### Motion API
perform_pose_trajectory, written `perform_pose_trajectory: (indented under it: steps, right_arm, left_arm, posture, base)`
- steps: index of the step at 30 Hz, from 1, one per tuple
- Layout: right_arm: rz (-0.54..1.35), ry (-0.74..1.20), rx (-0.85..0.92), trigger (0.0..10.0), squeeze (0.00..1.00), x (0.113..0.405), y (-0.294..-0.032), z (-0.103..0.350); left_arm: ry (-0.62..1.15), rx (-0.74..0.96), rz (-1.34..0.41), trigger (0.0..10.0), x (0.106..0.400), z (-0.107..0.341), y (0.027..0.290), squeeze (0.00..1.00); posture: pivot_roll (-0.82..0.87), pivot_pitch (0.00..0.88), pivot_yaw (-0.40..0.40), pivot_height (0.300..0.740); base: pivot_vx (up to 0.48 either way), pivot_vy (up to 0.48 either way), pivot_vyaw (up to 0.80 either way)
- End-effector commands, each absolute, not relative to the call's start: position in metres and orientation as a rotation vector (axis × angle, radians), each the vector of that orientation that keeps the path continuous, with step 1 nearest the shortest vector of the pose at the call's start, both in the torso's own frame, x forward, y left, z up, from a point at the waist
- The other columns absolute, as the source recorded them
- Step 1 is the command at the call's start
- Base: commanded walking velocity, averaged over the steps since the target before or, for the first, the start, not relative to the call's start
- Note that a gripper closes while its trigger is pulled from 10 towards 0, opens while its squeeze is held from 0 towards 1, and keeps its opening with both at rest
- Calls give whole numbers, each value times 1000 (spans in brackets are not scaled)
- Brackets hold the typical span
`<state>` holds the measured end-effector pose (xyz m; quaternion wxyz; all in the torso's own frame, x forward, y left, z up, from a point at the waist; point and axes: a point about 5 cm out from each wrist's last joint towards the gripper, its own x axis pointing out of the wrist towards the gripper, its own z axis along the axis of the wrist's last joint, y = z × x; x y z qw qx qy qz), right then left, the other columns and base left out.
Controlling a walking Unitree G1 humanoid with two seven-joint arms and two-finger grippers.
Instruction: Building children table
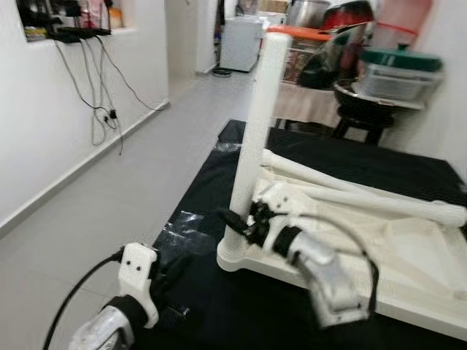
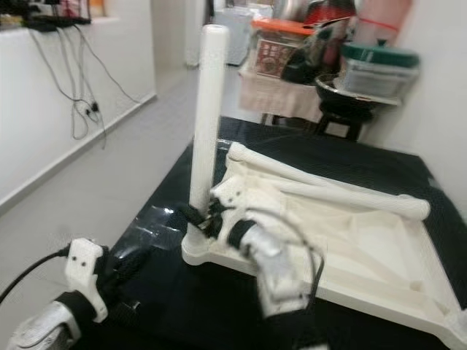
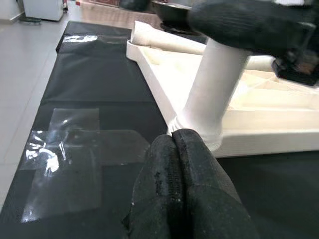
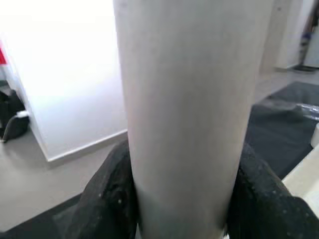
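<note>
Head cams are pretty soft overall, esp. the clutter at the top right: the stuff on the side table (image 1: 379,98) is a smear of lids and tubs, can't ID most of it. The tabletop panel (image 2: 365,248) runs off the lower right corner. Left arm is cut off at the bottom left edge. Upright leg (image 4: 184,114) overflows the right wrist pic top & bottom, so its ends are out of frame there. The loose legs (image 1: 365,197) look like two, prob, but they blur together.
</note>
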<state>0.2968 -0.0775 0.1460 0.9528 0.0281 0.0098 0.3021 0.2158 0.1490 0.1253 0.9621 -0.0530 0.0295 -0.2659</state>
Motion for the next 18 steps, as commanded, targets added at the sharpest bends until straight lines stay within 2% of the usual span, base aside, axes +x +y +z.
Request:
perform_pose_trajectory:
  steps: [1, 5, 6, 7, 8, 14, 15, 18]
  right_arm:
    - [622, 199, 71, 0, 0, 292, -80, 114]
    - [654, 211, 63, 0, 0, 291, -78, 112]
    - [655, 229, 74, 6157, 0, 292, -79, 110]
    - [655, 229, 74, 6157, 0, 292, -79, 110]
    - [681, 222, 96, 10000, 1000, 293, -79, 113]
    - [833, 138, 103, 10000, 1000, 293, -73, 139]
    - [921, 89, 80, 10000, 1000, 296, -75, 154]
    - [953, 73, 69, 10000, 1000, 297, -75, 159]
  left_arm:
    - [67, -113, -560, 10000, 217, 126, 147, 0]
    - [61, -114, -547, 10000, 216, 126, 147, 0]
    - [58, -112, -537, 10000, 216, 126, 147, 0]
    - [58, -112, -537, 10000, 216, 126, 147, 0]
    - [54, -115, -530, 10000, 217, 126, 147, 0]
    - [53, -119, -535, 10000, 218, 126, 145, 0]
    - [54, -120, -537, 10000, 218, 126, 145, 0]
    - [54, -120, -538, 10000, 218, 126, 145, 0]
  posture:
    - [84, 0, -101, 740]
    - [95, 0, -105, 740]
    - [96, 0, -107, 740]
    - [96, 0, -107, 740]
    - [93, 0, -110, 740]
    - [99, 0, -110, 740]
    - [99, 0, -110, 740]
    - [99, 0, -110, 740]
  base:
    - [0, 0, 0]
    - [0, 0, 0]
    - [0, 0, 0]
    - [0, 0, 0]
    - [0, 0, 0]
    - [0, 0, 0]
    - [0, 0, 0]
    - [0, 0, 0]
